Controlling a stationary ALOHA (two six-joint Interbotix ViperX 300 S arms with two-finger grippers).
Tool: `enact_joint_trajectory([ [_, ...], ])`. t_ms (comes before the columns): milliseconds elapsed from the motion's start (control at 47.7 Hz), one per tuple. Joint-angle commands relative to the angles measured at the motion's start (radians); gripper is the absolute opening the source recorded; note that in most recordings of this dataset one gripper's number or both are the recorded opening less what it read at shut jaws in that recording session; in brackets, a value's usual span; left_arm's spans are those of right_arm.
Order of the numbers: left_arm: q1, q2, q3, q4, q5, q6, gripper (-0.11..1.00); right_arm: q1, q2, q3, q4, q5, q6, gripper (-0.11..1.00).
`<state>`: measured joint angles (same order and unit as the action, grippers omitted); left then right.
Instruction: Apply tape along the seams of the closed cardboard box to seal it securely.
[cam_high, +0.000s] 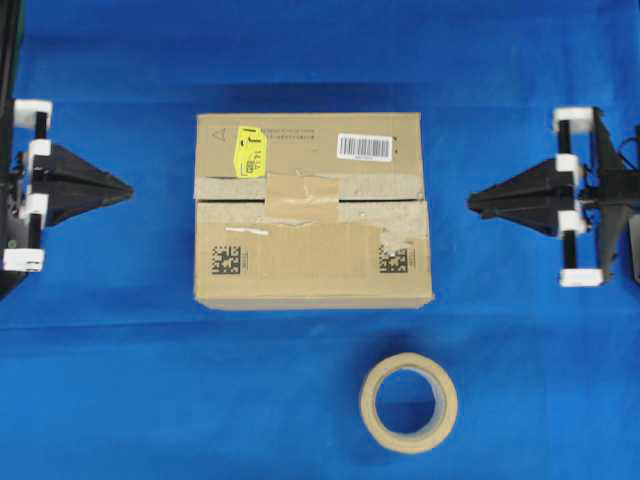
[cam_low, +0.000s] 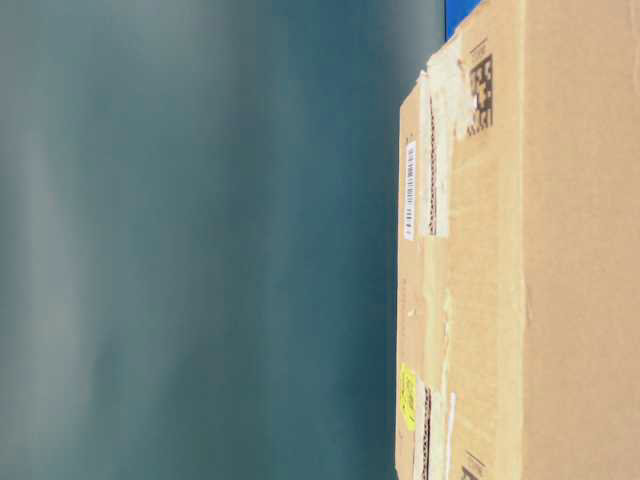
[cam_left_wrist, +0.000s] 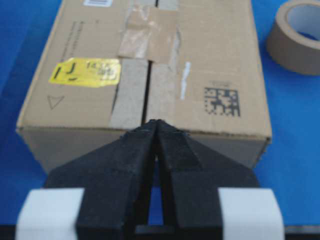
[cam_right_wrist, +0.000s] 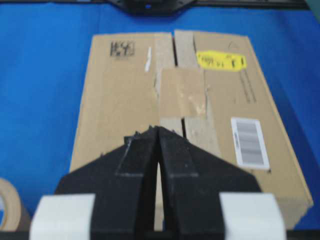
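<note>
The cardboard box (cam_high: 312, 208) sits closed mid-table, with a yellow sticker (cam_high: 249, 152), a barcode label and two black codes. Its seam (cam_high: 230, 201) runs left to right across the top, edged with torn greyish old tape. A tan piece of tape (cam_high: 301, 195) lies stuck over the seam's middle; it also shows in the wrist views (cam_left_wrist: 149, 35) (cam_right_wrist: 182, 93). My left gripper (cam_high: 130, 189) is shut and empty, left of the box. My right gripper (cam_high: 470, 204) is shut and empty, off the box's right side. Both point at the seam's ends.
A tan tape roll (cam_high: 409, 402) lies flat on the blue cloth in front of the box, toward the right; it shows at the top right in the left wrist view (cam_left_wrist: 295, 35). The table-level view shows only the box (cam_low: 520, 250) close up.
</note>
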<state>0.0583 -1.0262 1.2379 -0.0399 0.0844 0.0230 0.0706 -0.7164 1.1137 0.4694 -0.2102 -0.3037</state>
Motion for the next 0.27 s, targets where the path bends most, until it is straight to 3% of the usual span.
enact_joint_trajectory([
  [0, 0.002, -0.043, 0.011, 0.003, 0.025, 0.000, 0.00, -0.008, -0.038, 0.023, -0.002, 0.002, -0.002, -0.01],
  [252, 0.002, -0.117, 0.074, 0.002, 0.075, -0.006, 0.00, -0.008, -0.086, 0.123, 0.005, 0.000, 0.003, -0.01],
])
